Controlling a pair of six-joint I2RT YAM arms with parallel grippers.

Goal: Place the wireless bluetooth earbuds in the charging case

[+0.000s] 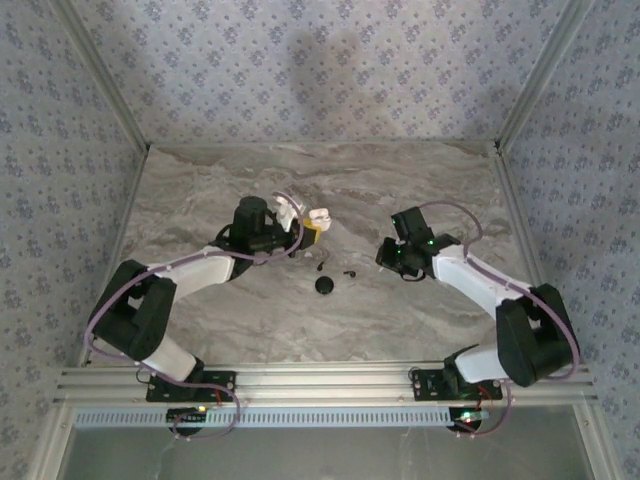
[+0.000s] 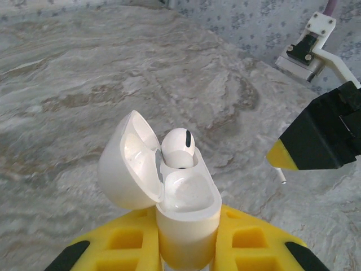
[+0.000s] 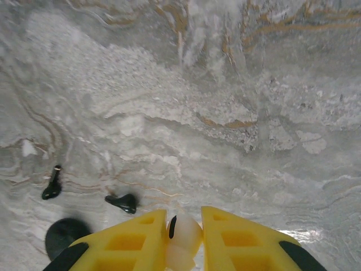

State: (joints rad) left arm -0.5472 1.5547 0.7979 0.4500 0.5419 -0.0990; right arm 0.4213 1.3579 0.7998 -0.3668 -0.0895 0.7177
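My left gripper (image 2: 189,251) is shut on a white charging case (image 2: 189,226), held upright with its lid (image 2: 127,169) swung open to the left. One white earbud (image 2: 179,148) sits in the case's far socket; the near socket is bare. From above, the case (image 1: 320,214) is near the table's centre. My right gripper (image 3: 184,217) is shut on a second white earbud (image 3: 189,230). In the left wrist view one of its fingers (image 2: 316,141) hangs to the right of the case, apart from it, with the bud's white stem (image 2: 282,179) poking out below.
Two tiny black stemmed buds (image 3: 52,185) (image 3: 123,202) and a round black disc (image 3: 65,236) lie on the marble table (image 1: 420,190) between the grippers. From above the disc (image 1: 326,285) is nearest the front. Patterned walls close the back and both sides.
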